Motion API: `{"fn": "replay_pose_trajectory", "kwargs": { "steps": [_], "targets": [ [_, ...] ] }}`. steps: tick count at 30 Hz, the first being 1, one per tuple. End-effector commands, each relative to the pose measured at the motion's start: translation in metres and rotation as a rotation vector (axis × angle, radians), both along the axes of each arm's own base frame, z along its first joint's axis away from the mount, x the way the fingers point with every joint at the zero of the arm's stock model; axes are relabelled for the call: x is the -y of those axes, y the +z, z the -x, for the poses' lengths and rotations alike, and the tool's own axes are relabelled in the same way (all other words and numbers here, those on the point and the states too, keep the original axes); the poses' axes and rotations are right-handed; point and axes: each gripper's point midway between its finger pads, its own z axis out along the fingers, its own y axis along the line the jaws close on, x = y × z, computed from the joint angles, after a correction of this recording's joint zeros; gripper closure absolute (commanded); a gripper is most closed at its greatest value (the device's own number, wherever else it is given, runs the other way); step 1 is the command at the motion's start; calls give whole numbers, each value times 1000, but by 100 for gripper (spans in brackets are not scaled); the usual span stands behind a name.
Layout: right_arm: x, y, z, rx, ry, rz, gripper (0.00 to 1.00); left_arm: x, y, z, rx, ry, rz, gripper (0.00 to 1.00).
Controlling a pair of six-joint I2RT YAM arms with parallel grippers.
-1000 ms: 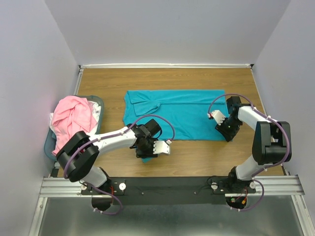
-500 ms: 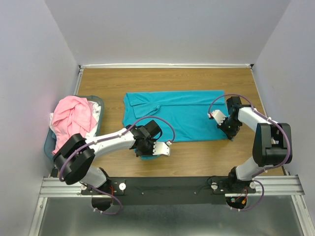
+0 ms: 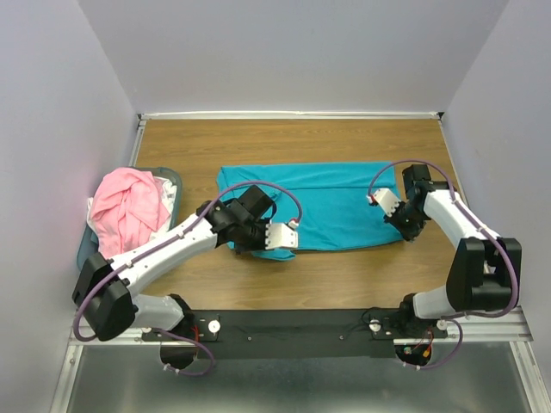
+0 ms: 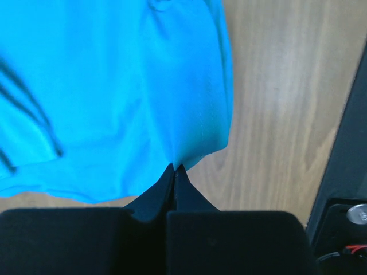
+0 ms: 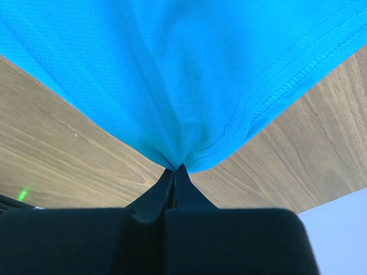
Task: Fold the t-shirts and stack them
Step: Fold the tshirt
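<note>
The teal t-shirt [image 3: 318, 202] lies spread across the middle of the wooden table. My left gripper [image 3: 244, 243] is shut on its near left edge, and the cloth [image 4: 114, 86] rises pinched from the fingertips. My right gripper [image 3: 411, 232] is shut on its near right corner, where the hemmed edge [image 5: 189, 86] hangs from the shut jaws. The pink t-shirt [image 3: 127, 208] lies crumpled in the blue-grey basket [image 3: 175, 182] at the left.
The basket stands at the table's left edge beside the left arm. White walls close the back and both sides. A black rail [image 3: 301, 325] with the arm bases runs along the near edge.
Both grippers have moved away from the near edge with the teal shirt's near edge in them. The left gripper went farthest, and its arm is more stretched out.
</note>
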Motion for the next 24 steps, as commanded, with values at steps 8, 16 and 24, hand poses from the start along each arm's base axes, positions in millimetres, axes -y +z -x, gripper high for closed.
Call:
{"fn": "replay_pose_trajectory", "kwargs": {
  "steps": [8, 16, 24],
  "targets": [
    [0, 17, -38, -8, 25, 7, 99, -16, 40, -87, 149, 69, -16, 100],
    [4, 8, -65, -40, 44, 25, 100, -16, 40, -133, 189, 87, -28, 100],
    [4, -1, -89, -56, 44, 28, 99, -8, 32, -160, 196, 86, -31, 100]
  ]
}}
